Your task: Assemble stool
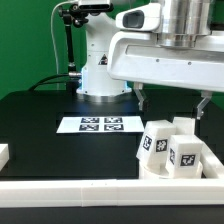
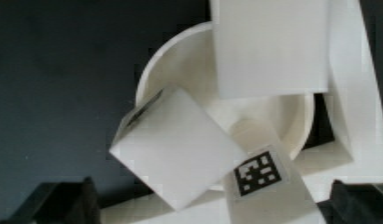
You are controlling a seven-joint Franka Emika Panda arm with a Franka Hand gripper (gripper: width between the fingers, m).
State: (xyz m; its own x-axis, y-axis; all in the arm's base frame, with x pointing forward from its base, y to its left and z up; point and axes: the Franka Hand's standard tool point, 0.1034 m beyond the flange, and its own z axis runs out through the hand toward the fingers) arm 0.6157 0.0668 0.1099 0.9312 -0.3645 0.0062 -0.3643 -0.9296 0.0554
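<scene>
The white stool stands near the front rail at the exterior view's right. Its round disc seat (image 1: 152,168) lies on the black table with the blocky legs pointing up. One tagged leg (image 1: 157,141) and a second tagged leg (image 1: 187,153) face the camera; a third (image 1: 184,123) shows behind them. My gripper (image 1: 172,108) hangs just above the legs, open and empty, with one finger on each side. In the wrist view the seat (image 2: 175,62) lies below with a tagged leg (image 2: 188,145) and another leg (image 2: 277,50) rising toward the gripper (image 2: 209,205). The fingertips (image 2: 63,202) are apart from the legs.
The marker board (image 1: 100,124) lies flat at mid-table in front of the robot base (image 1: 100,70). A long white rail (image 1: 90,197) runs along the front edge. A small white block (image 1: 4,153) sits at the exterior view's left edge.
</scene>
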